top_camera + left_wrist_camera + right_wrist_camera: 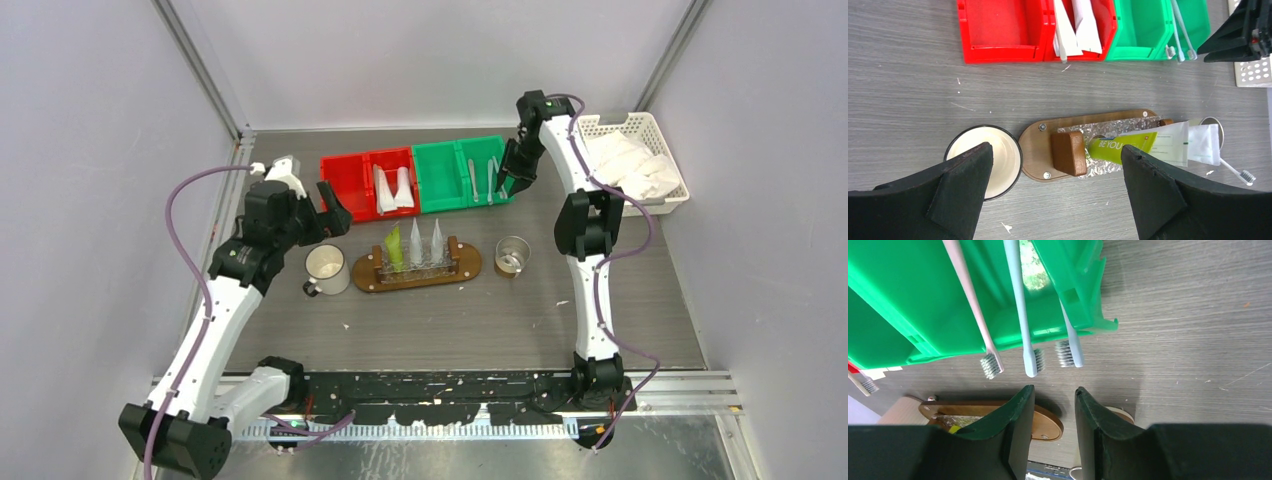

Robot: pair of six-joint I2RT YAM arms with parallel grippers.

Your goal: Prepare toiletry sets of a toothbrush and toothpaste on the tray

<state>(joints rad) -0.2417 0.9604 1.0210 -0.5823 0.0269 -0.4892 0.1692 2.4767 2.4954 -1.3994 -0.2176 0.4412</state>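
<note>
Toothbrushes (1017,300) | heads just beyond right fingers (1018,430), none between | gap narrow, empty | left fingers (963,185) wide apart

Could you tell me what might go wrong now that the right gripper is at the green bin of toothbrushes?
The three toothbrushes lie close together, heads overhanging the edge of the green bin, so the right gripper, jaws narrowly apart, may pinch two or flick one out. The tubes standing on the tray look easy to topple.
</note>
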